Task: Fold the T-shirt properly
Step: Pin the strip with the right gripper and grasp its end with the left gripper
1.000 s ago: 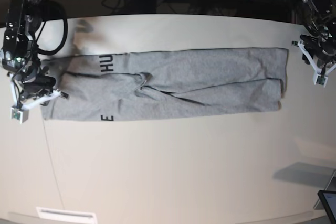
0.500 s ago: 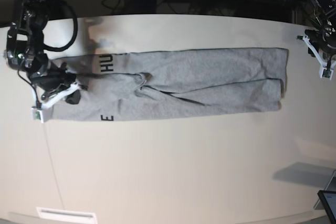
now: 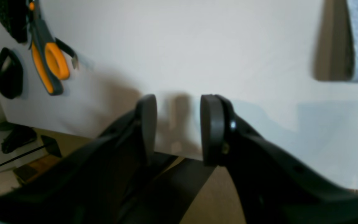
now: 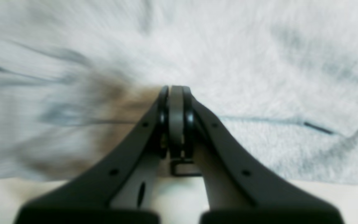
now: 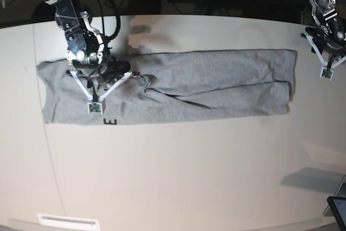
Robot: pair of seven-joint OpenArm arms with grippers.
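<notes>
Grey T-shirt now has its left end dragged inward by the right gripper, fingers clamped shut seemingly on cloth, while the left gripper hangs half-open and empty.

Materials and finishes on the worktop

T-shirt: soft heather-grey knit cloth, matt, faintly fuzzy, creased. Worktop: smooth cream surface, low sheen. Right gripper: matt black plastic with smooth grey pads. Left gripper: same matt black plastic. Scissors near worktop edge: glossy orange-and-grey plastic handles.
</notes>
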